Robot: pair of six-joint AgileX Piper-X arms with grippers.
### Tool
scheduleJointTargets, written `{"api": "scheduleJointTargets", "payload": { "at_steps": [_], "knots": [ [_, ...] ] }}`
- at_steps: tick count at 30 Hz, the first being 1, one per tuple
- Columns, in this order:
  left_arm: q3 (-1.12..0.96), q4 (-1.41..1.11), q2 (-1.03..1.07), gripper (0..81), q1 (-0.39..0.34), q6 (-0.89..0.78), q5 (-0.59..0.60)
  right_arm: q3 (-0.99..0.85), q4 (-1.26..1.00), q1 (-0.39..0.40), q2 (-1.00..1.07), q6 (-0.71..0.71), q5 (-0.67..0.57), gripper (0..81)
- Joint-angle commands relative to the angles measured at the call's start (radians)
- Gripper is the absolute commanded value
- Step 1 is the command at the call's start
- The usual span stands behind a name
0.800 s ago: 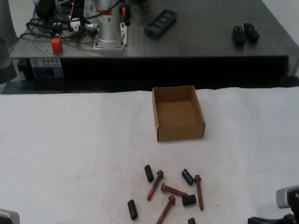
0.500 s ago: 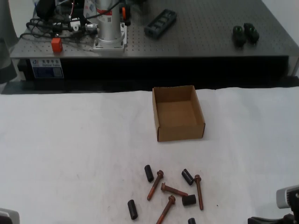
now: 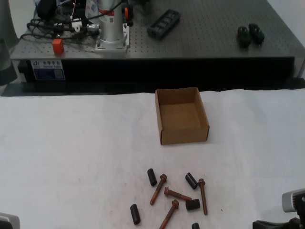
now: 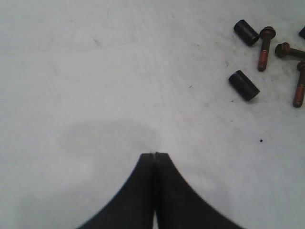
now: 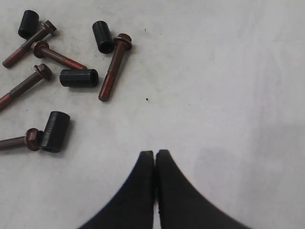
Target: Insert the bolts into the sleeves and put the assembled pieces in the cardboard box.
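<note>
Several copper-coloured bolts point(image 3: 158, 189) and black sleeves point(image 3: 151, 177) lie scattered on the white cloth near the front middle. The open cardboard box point(image 3: 181, 116) stands behind them with nothing inside. My left gripper point(image 4: 154, 155) is shut with nothing in it, over bare cloth off to one side of a sleeve point(image 4: 243, 85) and bolt point(image 4: 263, 41). My right gripper point(image 5: 155, 153) is shut too, holding nothing, a short way from a bolt point(image 5: 114, 66) and a sleeve point(image 5: 79, 78). One sleeve point(image 5: 55, 131) touches a bolt head point(image 5: 32, 138).
A perforated metal bench point(image 3: 200, 33) with a silver post point(image 3: 112, 26), cables, an orange block point(image 3: 57, 45) and black parts point(image 3: 163, 23) runs along the back. White cloth point(image 3: 71, 157) spreads wide to the left and right of the parts.
</note>
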Motion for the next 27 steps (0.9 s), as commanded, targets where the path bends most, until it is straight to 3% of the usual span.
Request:
{"api": "scheduleJointTargets", "payload": {
  "at_steps": [1, 8, 11, 14, 19, 23, 27],
  "knots": [
    [-0.003, -0.027, -0.006, 0.7, -0.003, 0.005, -0.004, -0.004, -0.054, -0.004, -0.01, 0.007, -0.007, 0.0],
    [-0.003, -0.277, -0.004, 0.7, -0.003, -0.053, 0.01, -0.004, -0.211, -0.004, -0.01, 0.288, -0.054, 0.0],
    [-0.003, -0.496, 0.001, 0.7, -0.003, -0.045, 0.058, -0.008, -0.36, -0.004, 0.001, 0.278, -0.122, 0.6],
    [-0.005, -0.643, 0.033, 0.9, -0.003, 0.028, 0.108, -0.054, -0.392, -0.004, 0.049, 0.27, -0.141, 6.7],
    [-0.046, -0.672, 0.172, 16.5, -0.003, 0.102, 0.113, -0.218, -0.294, -0.004, 0.254, 0.197, -0.129, 24.4],
    [-0.093, -0.672, 0.326, 34.2, -0.003, 0.112, 0.113, -0.418, -0.099, -0.004, 0.502, 0.139, -0.105, 24.7],
    [-0.124, -0.672, 0.45, 34.9, -0.003, 0.112, 0.113, -0.608, 0.085, -0.004, 0.753, 0.085, -0.078, 24.7]
  ]
}}
